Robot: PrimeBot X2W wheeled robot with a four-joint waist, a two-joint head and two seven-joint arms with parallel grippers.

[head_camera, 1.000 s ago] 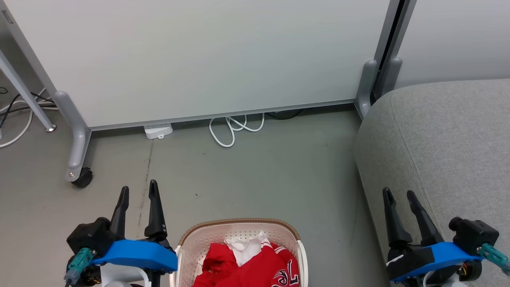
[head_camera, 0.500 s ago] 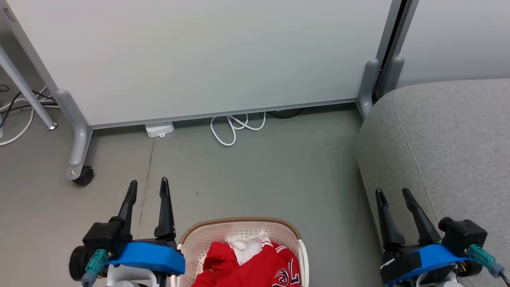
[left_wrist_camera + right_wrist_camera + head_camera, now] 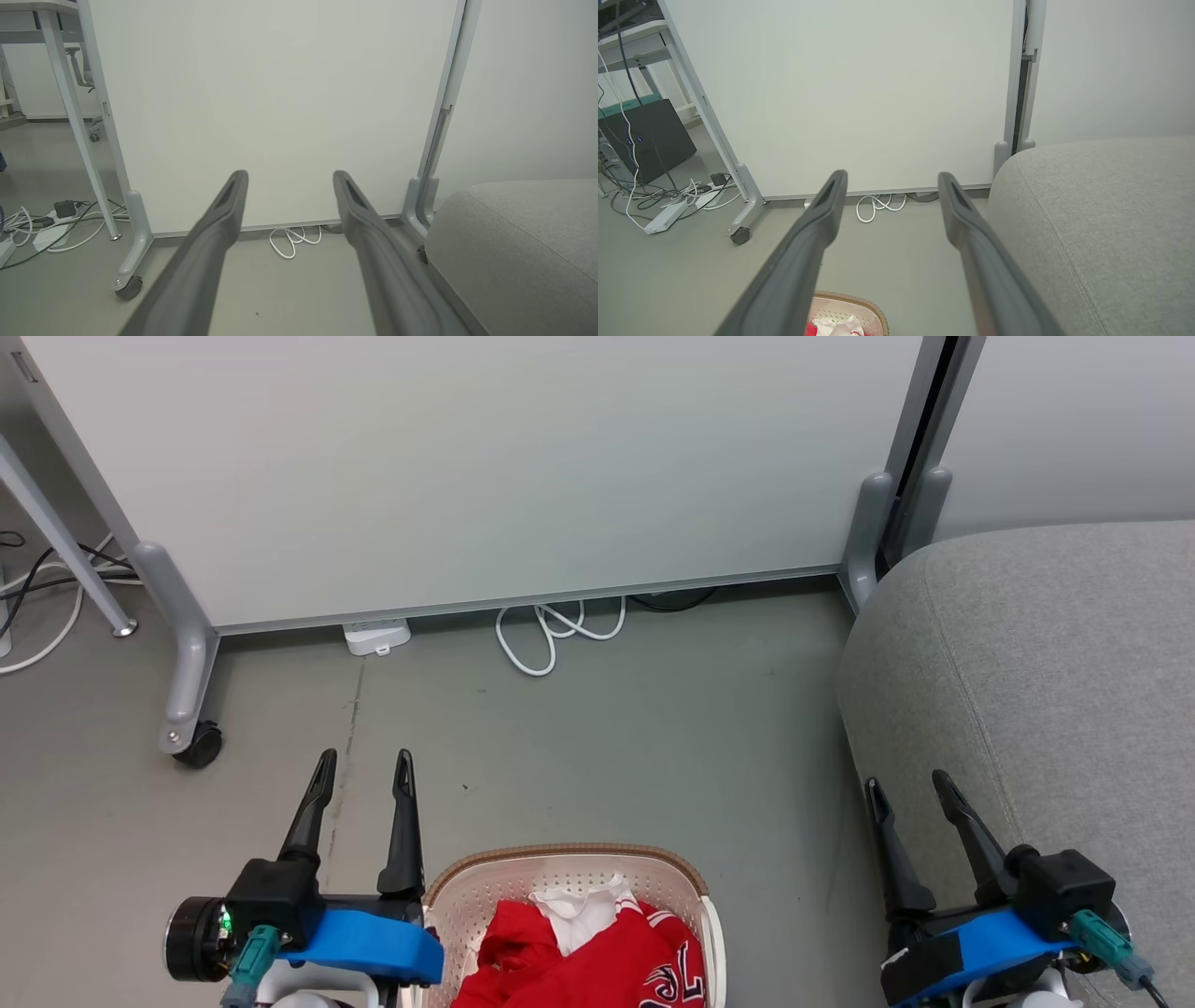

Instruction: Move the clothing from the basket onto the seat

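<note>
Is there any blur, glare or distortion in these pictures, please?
Head view: even, soft light, no glare, sharp; the basket is cut by the bottom edge. Left wrist view: the left fingers look soft, being near the lens. Right wrist view: the right fingers are soft too; the panel edges lean outward, likely wide-angle distortion.

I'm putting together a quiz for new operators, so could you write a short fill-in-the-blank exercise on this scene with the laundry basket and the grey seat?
1. The clothing lying in the basket is mostly ____ in colour.
2. The left gripper and the right gripper both stand ____, holding nothing.
3. The seat is on the robot's ____ side of the basket.

Missing words: red; open; right.
</note>
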